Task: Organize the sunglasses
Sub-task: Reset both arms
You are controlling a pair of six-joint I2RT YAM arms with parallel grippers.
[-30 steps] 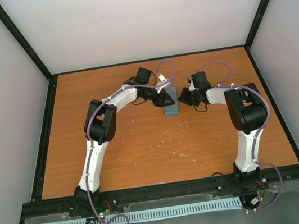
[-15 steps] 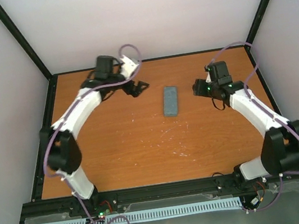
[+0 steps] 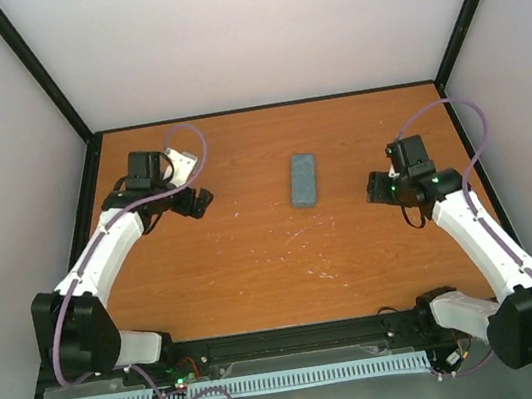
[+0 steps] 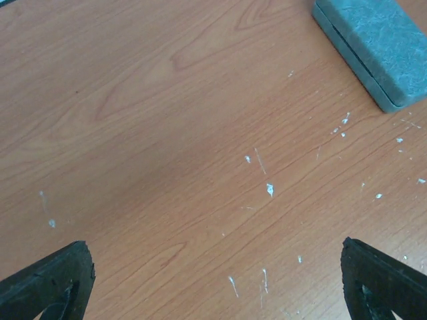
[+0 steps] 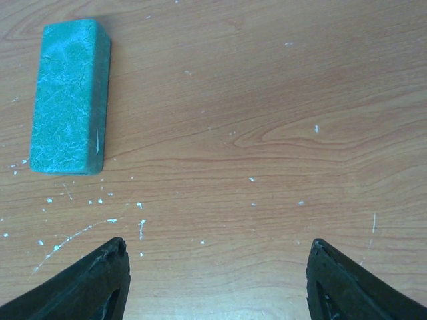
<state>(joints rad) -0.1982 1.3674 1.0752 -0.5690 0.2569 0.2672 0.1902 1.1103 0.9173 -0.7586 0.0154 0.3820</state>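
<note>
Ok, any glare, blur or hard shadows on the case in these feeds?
Top external: soft even light, no glare, case small but sharp. Left wrist: table grain crisp, case cropped at the top right corner. Right wrist: case whole and sharp, tinted greener, hardly any shadow; end effector fingertips dark, detail lost.

You are looking at a flat orange-brown wood-grain tabletop (image 3: 256, 262) edged with black rails. One closed, oblong grey-blue case with a textured lid (image 3: 302, 179) lies flat on it, towards the far side. Small white scuffs (image 3: 323, 273) mark the wood near the case.
</note>
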